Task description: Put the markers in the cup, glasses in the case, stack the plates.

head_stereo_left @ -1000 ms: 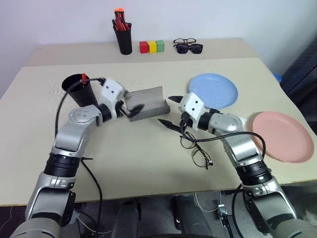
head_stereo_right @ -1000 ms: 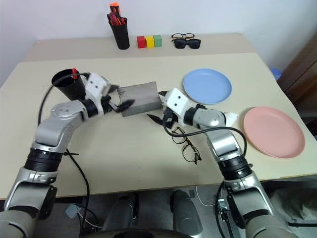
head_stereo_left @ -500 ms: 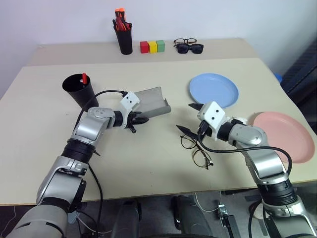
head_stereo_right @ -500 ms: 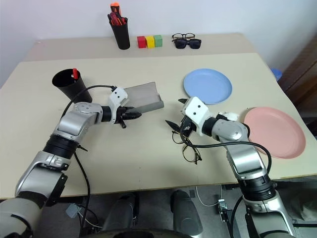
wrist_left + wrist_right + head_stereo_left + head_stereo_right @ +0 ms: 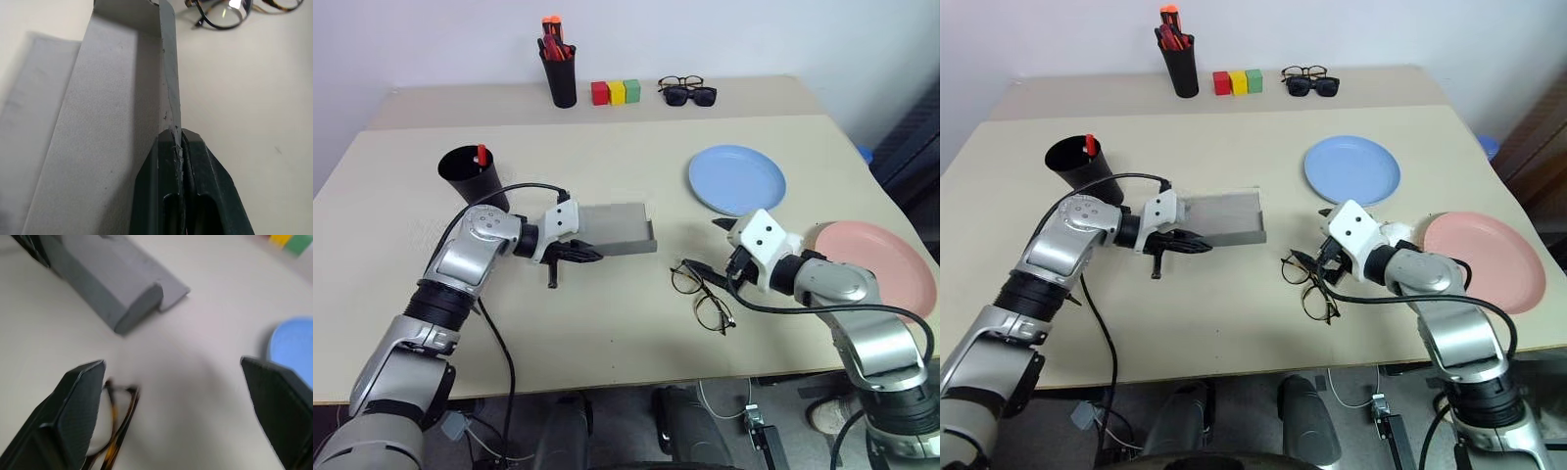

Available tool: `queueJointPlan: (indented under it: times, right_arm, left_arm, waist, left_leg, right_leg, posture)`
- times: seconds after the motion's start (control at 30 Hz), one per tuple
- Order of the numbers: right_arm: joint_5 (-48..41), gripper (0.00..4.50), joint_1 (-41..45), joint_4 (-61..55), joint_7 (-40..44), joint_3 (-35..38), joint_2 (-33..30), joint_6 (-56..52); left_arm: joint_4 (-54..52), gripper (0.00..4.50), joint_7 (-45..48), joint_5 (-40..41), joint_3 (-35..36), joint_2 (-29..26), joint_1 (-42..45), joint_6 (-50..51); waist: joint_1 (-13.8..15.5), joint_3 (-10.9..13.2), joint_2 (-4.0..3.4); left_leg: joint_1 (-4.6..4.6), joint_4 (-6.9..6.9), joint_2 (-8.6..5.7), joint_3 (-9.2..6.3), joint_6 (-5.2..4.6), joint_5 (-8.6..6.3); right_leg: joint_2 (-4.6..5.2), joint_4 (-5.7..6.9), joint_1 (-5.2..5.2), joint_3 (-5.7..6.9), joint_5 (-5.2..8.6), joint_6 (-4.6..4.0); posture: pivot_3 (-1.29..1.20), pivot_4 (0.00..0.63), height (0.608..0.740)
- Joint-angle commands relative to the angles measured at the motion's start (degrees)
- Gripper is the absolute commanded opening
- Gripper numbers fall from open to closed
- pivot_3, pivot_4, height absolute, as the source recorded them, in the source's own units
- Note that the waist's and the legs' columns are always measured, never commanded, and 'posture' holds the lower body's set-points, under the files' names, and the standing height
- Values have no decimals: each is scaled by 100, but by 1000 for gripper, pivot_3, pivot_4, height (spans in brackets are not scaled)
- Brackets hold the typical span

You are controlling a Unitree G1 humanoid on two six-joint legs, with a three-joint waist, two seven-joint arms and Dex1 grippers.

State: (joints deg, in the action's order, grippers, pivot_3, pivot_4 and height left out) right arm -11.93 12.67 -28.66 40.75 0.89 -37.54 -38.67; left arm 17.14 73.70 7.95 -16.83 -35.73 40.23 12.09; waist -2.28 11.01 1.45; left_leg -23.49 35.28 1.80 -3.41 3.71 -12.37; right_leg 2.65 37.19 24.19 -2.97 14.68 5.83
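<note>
The worktop (image 5: 607,323) carries the blue plate (image 5: 736,179) and pink plate (image 5: 873,268), well apart and unstacked. The grey case (image 5: 617,228) lies open at mid-worktop, its near wall pinched by the left gripper (image 5: 178,147), whose fingers are clenched on that thin edge. The right gripper (image 5: 717,247) hangs just beside the glasses (image 5: 702,295), fingers spread wide and empty. Best to hold the case steady and open, then bring the right fingers down over the bridge rather than a lens.
</note>
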Motion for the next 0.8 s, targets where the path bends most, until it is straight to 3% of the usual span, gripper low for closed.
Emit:
queueJointPlan:
  times: [0.03,0.13,0.37,0.57,0.67,0.8]
  right_arm:
    - [-493,4500,-182,-436,192,385,-265,-547]
    - [-815,4500,-385,-621,273,479,-385,-921]
    - [-1214,4500,-434,-601,-261,436,-89,-1868]
    - [-1204,4500,-406,-451,-557,226,-44,-2144]
    - [-1172,3645,-421,-373,-611,153,-113,-2202]
    - [-1236,1594,-401,-326,-606,145,-137,-2278]
  left_arm:
    - [-116,1436,28,-10,87,27,54,-108]
    - [-113,2900,-190,32,228,144,46,-199]
    - [-841,2900,-516,457,837,69,-318,23]
    - [-2675,2900,-678,1126,1255,-241,-1686,808]
    - [-3369,2943,-859,1372,1293,-288,-2218,1192]
    - [-3762,2943,-1129,1423,1232,-290,-2604,1423]
  waist:
    - [7,0,0]
    - [19,0,0]
    - [-28,0,0]
    - [-14,-1,-2]
    - [20,-1,-1]
    - [25,-1,-1]
  left_leg:
    - [0,0,0,0,-2,-1]
    - [-2,1,0,0,-4,-2]
    - [2,0,3,0,-6,-3]
    - [3,0,3,1,-7,-4]
    - [2,5,2,1,-7,-4]
    - [2,6,2,1,-7,-4]
  right_leg:
    - [0,0,0,0,0,0]
    - [1,-2,0,0,1,1]
    - [-3,2,0,-2,1,1]
    - [0,3,0,-3,1,0]
    - [2,1,-4,-2,1,0]
    - [2,-1,-6,-2,1,0]
  posture:
    - [0,150,740]
    - [0,150,740]
    - [0,150,740]
    - [0,150,740]
    - [0,150,740]
    - [0,150,740]
